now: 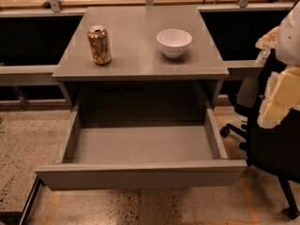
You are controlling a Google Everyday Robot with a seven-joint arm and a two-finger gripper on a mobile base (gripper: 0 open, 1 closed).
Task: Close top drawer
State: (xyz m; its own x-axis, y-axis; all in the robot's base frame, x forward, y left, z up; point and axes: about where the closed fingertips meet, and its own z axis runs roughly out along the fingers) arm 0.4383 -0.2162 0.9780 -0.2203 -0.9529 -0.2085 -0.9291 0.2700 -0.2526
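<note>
Nearest to me, the top drawer (140, 175) stands pulled far out under the table (140, 64), with floor (28, 139) showing to its left. A can (99, 45) and a bowl (174, 42) stand on the table, well apart. A chair (276, 149) is just beside the drawer's right corner. My gripper (281, 97) hangs at the right edge, above the chair; it is open.

I count one top drawer (140, 175), one can (99, 45), one white bowl (174, 42), what looks like one black chair (272, 151), and one gripper (277, 102) at the right edge.
</note>
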